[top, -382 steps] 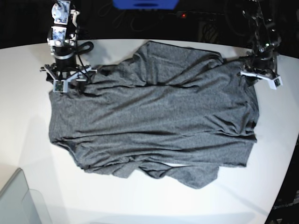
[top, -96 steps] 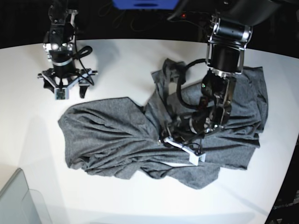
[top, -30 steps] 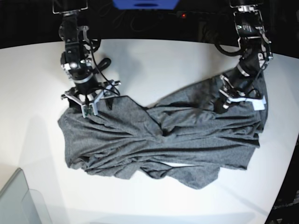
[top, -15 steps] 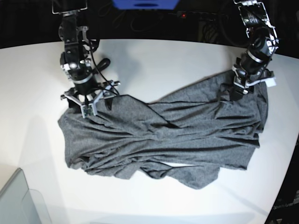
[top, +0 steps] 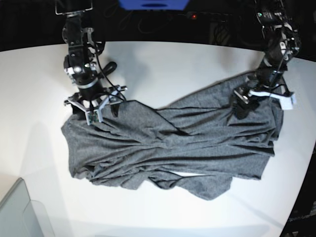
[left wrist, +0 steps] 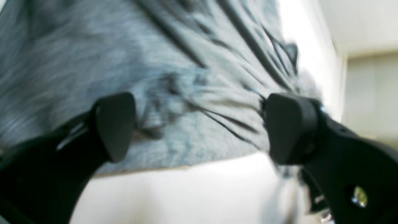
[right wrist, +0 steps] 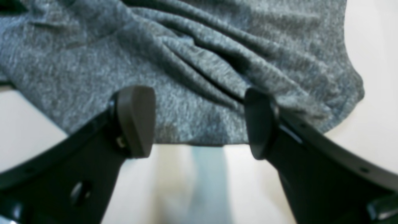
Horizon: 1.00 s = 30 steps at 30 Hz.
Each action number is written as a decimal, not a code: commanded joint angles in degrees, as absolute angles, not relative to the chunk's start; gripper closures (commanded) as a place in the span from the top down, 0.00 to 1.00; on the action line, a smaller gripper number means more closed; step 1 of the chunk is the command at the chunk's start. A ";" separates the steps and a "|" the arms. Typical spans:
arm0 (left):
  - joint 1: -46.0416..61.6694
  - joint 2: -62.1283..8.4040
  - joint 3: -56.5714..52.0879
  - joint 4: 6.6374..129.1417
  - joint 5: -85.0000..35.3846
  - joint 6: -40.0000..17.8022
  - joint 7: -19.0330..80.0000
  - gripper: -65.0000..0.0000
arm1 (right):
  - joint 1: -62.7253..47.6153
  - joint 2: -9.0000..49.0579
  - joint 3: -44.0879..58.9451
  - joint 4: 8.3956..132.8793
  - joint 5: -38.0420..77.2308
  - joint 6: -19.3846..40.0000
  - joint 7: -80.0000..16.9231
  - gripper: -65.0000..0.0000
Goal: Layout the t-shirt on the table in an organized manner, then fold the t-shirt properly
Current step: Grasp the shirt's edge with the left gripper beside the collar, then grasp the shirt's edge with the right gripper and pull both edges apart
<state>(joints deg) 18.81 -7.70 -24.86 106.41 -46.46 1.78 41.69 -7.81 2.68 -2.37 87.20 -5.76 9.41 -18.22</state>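
Note:
The dark heather-grey t-shirt (top: 173, 143) lies crumpled across the white table (top: 163, 64), with its upper part dragged into diagonal folds. My right gripper (top: 92, 109), on the base view's left, is open at the shirt's upper left edge. In the right wrist view its fingers (right wrist: 136, 121) straddle the cloth edge (right wrist: 192, 93) with nothing held. My left gripper (top: 247, 103), on the base view's right, is open over the shirt's upper right part. In the left wrist view its fingers (left wrist: 115, 124) stand wide apart over wrinkled cloth (left wrist: 192, 124).
A translucent grey bin corner (top: 15, 212) sits at the front left. The table's curved edge (top: 301, 187) runs down the right side, with dark floor beyond. A blue object (top: 153, 4) and cables lie behind the table's far edge.
My left gripper has shifted slightly toward the front and left over the shirt's upper right part. My right gripper has stayed put. The shirt's folds look nearly the same.

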 commanded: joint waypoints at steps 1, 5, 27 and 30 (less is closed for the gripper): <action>18.24 -8.13 -23.78 108.79 -43.82 1.54 40.66 1.00 | -7.08 2.59 -2.33 88.13 -5.58 9.45 -16.75 0.69; 17.80 -8.13 -15.43 111.87 -26.15 1.54 40.75 1.00 | -7.08 2.59 -2.33 88.13 -5.58 9.45 -16.75 0.69; 11.56 -6.55 -8.04 100.00 6.73 1.45 40.57 1.00 | -7.43 2.77 -2.15 88.13 -5.58 9.45 -16.75 0.69; 11.12 -6.55 -8.13 98.33 6.73 1.45 40.31 1.00 | -7.43 2.77 -2.15 88.13 -5.58 9.45 -16.75 0.69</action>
